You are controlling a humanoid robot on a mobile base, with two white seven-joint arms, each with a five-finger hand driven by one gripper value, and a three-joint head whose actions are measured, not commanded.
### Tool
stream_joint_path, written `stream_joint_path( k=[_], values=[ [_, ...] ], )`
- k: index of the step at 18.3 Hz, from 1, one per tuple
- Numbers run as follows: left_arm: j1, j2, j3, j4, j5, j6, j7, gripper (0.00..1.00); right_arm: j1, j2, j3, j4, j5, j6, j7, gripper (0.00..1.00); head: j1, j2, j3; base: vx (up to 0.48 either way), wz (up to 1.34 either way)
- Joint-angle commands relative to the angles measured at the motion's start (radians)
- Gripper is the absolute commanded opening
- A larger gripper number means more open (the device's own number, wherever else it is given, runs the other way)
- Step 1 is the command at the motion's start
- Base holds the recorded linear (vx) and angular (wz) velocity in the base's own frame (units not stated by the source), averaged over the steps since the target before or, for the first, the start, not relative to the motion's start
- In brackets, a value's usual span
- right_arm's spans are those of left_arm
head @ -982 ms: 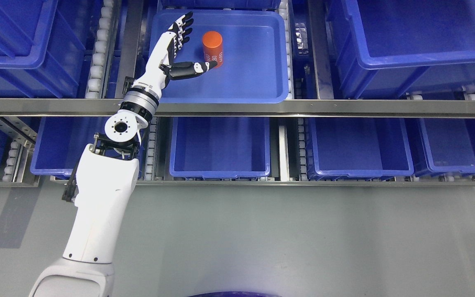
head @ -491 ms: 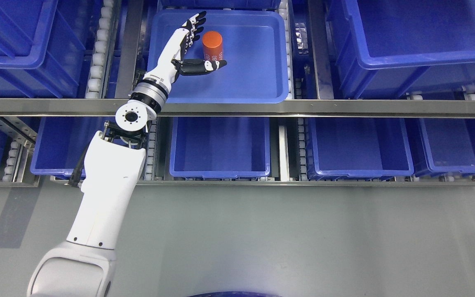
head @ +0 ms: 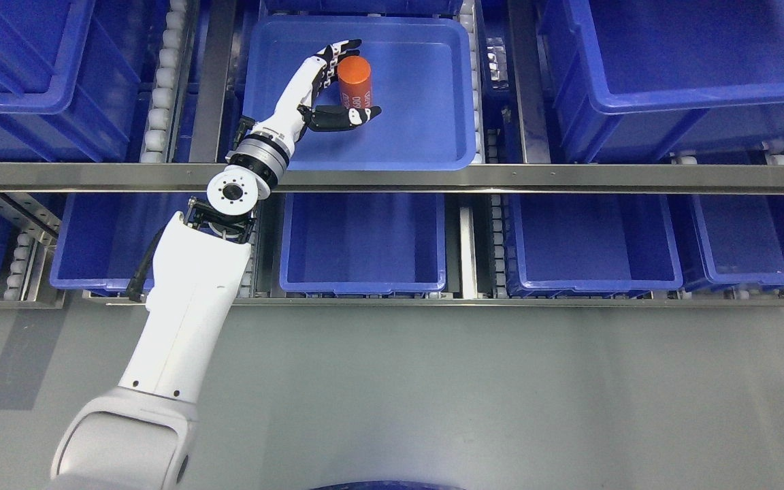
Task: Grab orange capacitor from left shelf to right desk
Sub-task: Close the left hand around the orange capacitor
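The orange capacitor (head: 355, 80) stands upright in the left part of the shallow blue tray (head: 426, 146) on the upper shelf, with the left hand (head: 327, 92) cupped around it, fingers (head: 339, 49) curling behind, thumb in front, not yet clamped.

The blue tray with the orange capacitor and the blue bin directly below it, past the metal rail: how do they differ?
The blue tray is shallow with low walls; the blue bin is deeper with tall walls. The tray sits on the upper level, the bin on the lower one. The tray holds the orange capacitor, with the left hand reaching around it; the bin shows nothing inside. Both are blue, rectangular and open-topped.
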Motion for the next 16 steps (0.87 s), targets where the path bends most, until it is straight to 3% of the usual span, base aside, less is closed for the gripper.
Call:
stream_joint_path(
  k=[1,6,10,14,16],
  values=[
    [-0.017,0.017,0.004,0.088,-0.011,-0.024,0.001,0.66,0.014,-0.017,-0.011,-0.034,0.000,0.000,-0.001,1.00,0.0000,0.000,0.000,0.000,0.00],
    [-0.016,0.009,0.033,0.089,-0.009,-0.041,0.001,0.47,0.014,-0.017,-0.011,-0.034,0.000,0.000,-0.001,1.00,0.0000,0.000,0.000,0.000,0.00],
    [-0.017,0.007,0.036,0.089,-0.009,-0.046,0.001,0.40,0.014,-0.017,-0.011,-0.034,0.000,0.000,-0.001,1.00,0.0000,0.000,0.000,0.000,0.00],
    [-0.016,-0.004,0.077,0.094,-0.008,-0.117,0.000,0.11,0.014,-0.017,-0.011,-0.034,0.000,0.000,-0.001,1.00,0.0000,0.000,0.000,0.000,0.00],
    [-0.014,-0.004,0.091,0.095,-0.008,-0.134,-0.001,0.03,0.014,-0.017,-0.011,-0.034,0.000,0.000,-0.001,1.00,0.0000,0.000,0.000,0.000,0.00]
  ],
)
